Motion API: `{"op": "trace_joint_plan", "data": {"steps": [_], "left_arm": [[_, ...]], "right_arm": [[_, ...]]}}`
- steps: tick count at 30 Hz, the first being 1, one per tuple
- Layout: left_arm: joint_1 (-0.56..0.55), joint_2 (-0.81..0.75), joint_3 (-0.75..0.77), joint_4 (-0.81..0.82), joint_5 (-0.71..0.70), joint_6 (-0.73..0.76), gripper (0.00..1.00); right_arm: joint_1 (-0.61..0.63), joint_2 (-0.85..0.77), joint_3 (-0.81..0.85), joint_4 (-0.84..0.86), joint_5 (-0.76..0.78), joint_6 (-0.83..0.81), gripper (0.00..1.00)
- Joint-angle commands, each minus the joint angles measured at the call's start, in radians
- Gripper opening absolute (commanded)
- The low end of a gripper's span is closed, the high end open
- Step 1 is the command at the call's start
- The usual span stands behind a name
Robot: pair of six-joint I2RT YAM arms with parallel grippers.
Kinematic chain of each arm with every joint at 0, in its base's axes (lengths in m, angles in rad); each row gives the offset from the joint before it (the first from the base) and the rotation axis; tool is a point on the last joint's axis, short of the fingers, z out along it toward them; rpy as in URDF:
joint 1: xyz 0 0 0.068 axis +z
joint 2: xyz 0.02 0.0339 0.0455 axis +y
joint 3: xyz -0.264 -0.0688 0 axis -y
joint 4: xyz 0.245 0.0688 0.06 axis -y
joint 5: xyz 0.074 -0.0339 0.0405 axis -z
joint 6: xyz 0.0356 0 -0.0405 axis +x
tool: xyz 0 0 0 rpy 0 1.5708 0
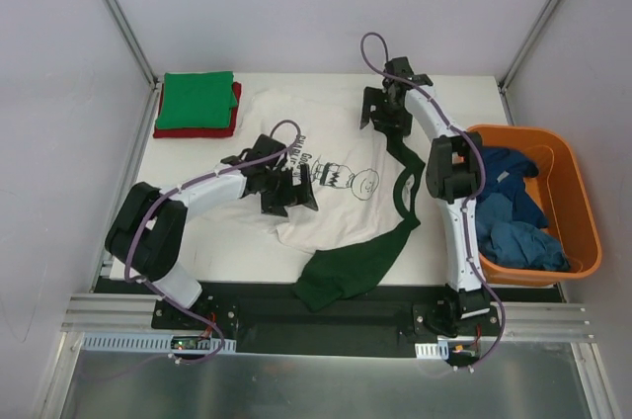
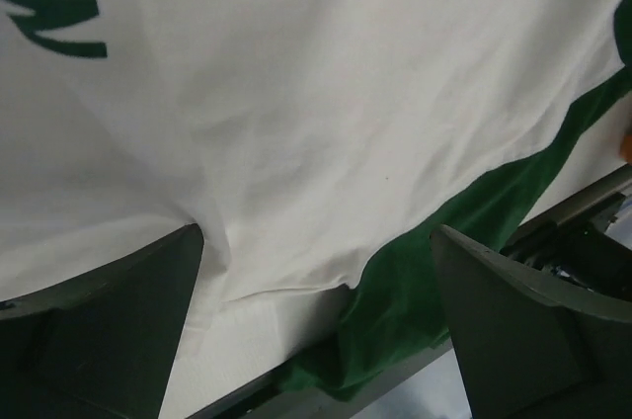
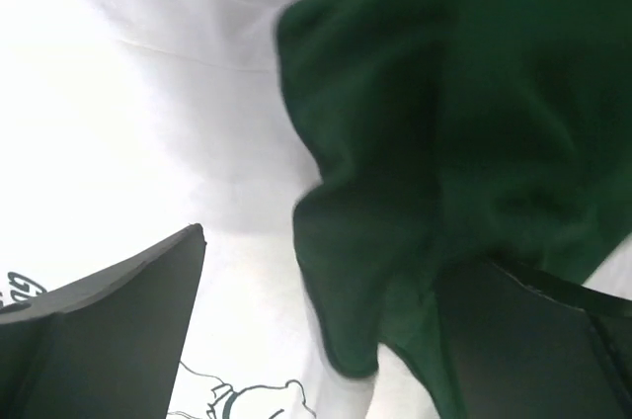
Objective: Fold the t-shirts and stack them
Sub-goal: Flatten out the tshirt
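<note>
The white t-shirt (image 1: 321, 216) with dark green sleeves and black print lies spread face up in the middle of the table. One green sleeve (image 1: 346, 271) hangs over the near edge. The other sleeve (image 1: 405, 177) trails along the shirt's right side. My left gripper (image 1: 289, 194) is open, low over the shirt's left part. In the left wrist view (image 2: 316, 340) the white hem (image 2: 296, 281) and a green sleeve (image 2: 474, 211) lie between its fingers. My right gripper (image 1: 382, 115) is open at the shirt's far right corner. In the right wrist view (image 3: 316, 340) bunched green sleeve cloth (image 3: 444, 93) lies between its fingers.
A folded bright green tee (image 1: 197, 98) lies on a folded red tee (image 1: 232, 123) at the table's back left corner. An orange tub (image 1: 583, 211) at the right holds crumpled blue tees (image 1: 513, 211). The metal rail (image 1: 296, 315) runs along the near edge.
</note>
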Motion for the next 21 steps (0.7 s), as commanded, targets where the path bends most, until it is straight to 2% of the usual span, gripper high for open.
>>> {"op": "trace_joint_plan", "data": {"steps": [1, 4, 5, 6, 7, 8, 11, 12, 16, 21], "left_arm": [[0.012, -0.112, 0.127, -0.025, -0.077, 0.037, 0.99], [0.055, -0.178, 0.107, -0.069, -0.178, 0.045, 0.99], [0.070, -0.196, 0.093, -0.077, -0.201, 0.046, 0.99], [0.086, -0.212, 0.076, -0.082, -0.227, 0.046, 0.99], [0.125, -0.238, 0.038, -0.091, -0.229, 0.043, 0.99], [0.148, -0.246, 0.020, -0.097, -0.221, 0.037, 0.99], [0.226, -0.269, -0.057, -0.100, -0.184, 0.013, 0.99], [0.234, -0.272, -0.073, -0.102, -0.183, 0.013, 0.99], [0.242, -0.241, -0.100, -0.100, -0.161, 0.011, 0.99], [0.244, -0.128, -0.059, -0.089, -0.183, 0.019, 0.99]], "right_arm": [[-0.002, -0.095, 0.075, 0.004, -0.045, -0.105, 0.97], [0.013, -0.314, -0.173, 0.048, 0.019, -0.134, 0.97], [0.024, -0.373, -0.327, 0.050, 0.047, -0.135, 0.97], [0.044, -0.487, -0.406, 0.050, 0.071, -0.131, 0.97], [0.057, -0.546, -0.480, 0.047, 0.093, -0.097, 0.97], [0.068, -0.650, -0.642, 0.033, 0.093, -0.067, 0.97], [0.140, -0.834, -0.874, 0.043, 0.093, 0.039, 0.97], [0.183, -0.873, -1.012, 0.051, 0.082, 0.064, 0.97], [0.261, -0.984, -1.215, 0.096, -0.040, 0.188, 0.97], [0.271, -0.900, -1.260, 0.139, -0.038, 0.208, 0.97]]}}
